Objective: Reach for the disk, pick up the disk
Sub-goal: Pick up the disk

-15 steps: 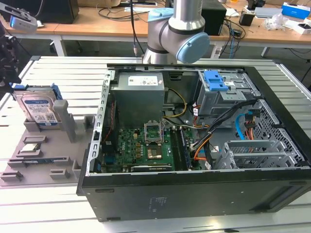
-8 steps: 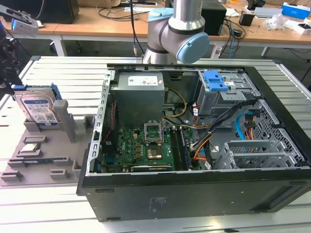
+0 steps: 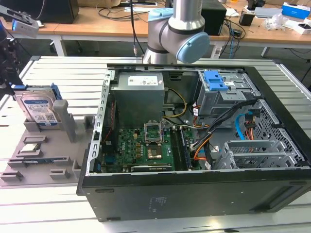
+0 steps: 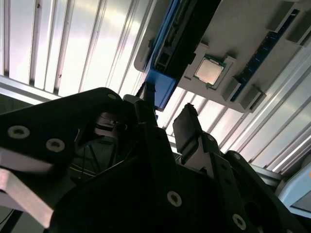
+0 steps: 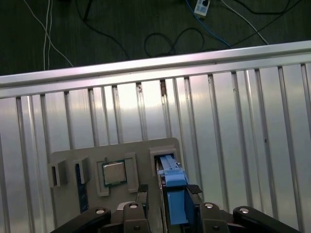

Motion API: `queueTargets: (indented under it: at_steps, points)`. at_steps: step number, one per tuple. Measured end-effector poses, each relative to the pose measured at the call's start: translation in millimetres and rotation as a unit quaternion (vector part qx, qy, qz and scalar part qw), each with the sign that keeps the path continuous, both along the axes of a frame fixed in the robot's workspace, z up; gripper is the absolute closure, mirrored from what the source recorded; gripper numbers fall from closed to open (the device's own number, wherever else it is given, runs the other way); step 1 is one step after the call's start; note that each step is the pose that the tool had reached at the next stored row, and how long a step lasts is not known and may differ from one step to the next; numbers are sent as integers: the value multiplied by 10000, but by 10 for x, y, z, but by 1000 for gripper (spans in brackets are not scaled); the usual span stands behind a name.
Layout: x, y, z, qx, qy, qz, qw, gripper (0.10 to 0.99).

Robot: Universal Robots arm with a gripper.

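The disk (image 3: 38, 108) stands on edge in a slot of the grey holder plate (image 3: 46, 162) at the exterior view's left; it is silver, with a white-and-blue label and a blue frame. My gripper (image 3: 10, 80) hangs over its upper edge. In the first wrist view the disk's blue frame (image 5: 174, 191) lies between the two black fingers of my gripper (image 5: 167, 190), with a gap on one side. The second wrist view shows the same: the blue frame end (image 4: 163, 90) sits by the fingertips of the gripper (image 4: 166, 104). The gripper is open and straddles the disk.
A small square silver chip (image 5: 114, 173) rests in a pocket of the holder plate (image 5: 141, 148), beside the disk. An open computer case (image 3: 194, 145) with a grey drive cage and blue latch (image 3: 216, 80) fills the exterior view's right. The slatted metal table ends at a rail (image 5: 155, 65).
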State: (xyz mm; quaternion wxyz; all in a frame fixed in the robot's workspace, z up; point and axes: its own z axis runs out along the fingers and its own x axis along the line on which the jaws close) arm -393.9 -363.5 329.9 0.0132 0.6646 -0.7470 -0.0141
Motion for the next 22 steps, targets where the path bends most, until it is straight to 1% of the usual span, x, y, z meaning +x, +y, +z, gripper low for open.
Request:
queueTargets:
  at_steps: [5,6,7,8,10,14,17,22]
  points:
    - [2,1,-1,-2,1,0,10000,667]
    - [3,2,20,1,-15,1,10000,667]
    - [-1,4,112,-18,-4,1,10000,667]
    - [1,8,151,-30,-4,2,10000,667]
    - [6,11,153,-37,-1,3,10000,667]
    - [105,35,132,-37,13,23,10000,667]
    - [176,59,80,-38,14,87,10000,667]
    - [193,62,-13,-39,15,122,9999,667]
